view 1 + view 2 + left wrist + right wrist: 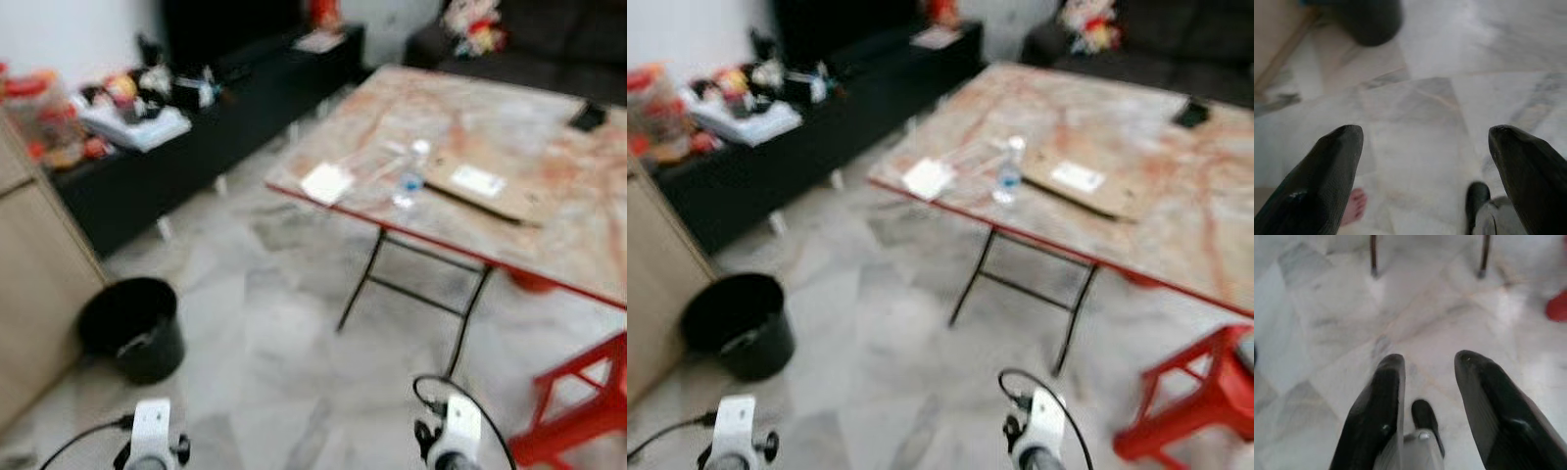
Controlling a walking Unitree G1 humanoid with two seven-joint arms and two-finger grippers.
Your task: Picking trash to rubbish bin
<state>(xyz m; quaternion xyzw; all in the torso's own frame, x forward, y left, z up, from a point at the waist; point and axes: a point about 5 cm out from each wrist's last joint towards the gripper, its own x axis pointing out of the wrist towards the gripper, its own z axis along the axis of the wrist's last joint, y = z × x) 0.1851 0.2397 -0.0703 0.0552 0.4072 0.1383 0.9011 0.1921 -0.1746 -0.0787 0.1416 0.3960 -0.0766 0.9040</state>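
While the head views are blurred, the layout can still be made out.

Bin: a black rubbish bin [133, 328] stands on the pale marble floor [284, 372] at the robot's left, just beside a light wooden cabinet [34, 284]; something pale lies inside it, too blurred to identify.

Table: a folding table [549, 245] with a marbled top, red edge and black legs stands ahead and to the right, well apart from the bin.

Trash on table: a clear plastic bottle [411, 178] stands upright near the table's front edge; a white paper square [327, 182] lies to its left by the table's corner; a flat brown cardboard piece [485, 188] with a white label lies just to its right.

Other on table: a small dark object [588, 116] lies near the far right side.

Stool: a red stool [578, 397] stands on the floor in front of the table's right end.

Left side: a low black bench [211, 117] along the wall carries mixed clutter, too blurred to name.

Back: a dark sofa [549, 44] with a red and white toy on it.

Left gripper [1425, 161]: high over bare floor, its 2 black fingers [1327, 181] spread wide with nothing between them; the bin's dark side shows further along the floor, and a person's bare toes show close by the finger.

Right gripper [1430, 387]: high over bare floor, its 2 fingers [1376, 416] parted and holding nothing; 2 table legs [1373, 257] stand further ahead.
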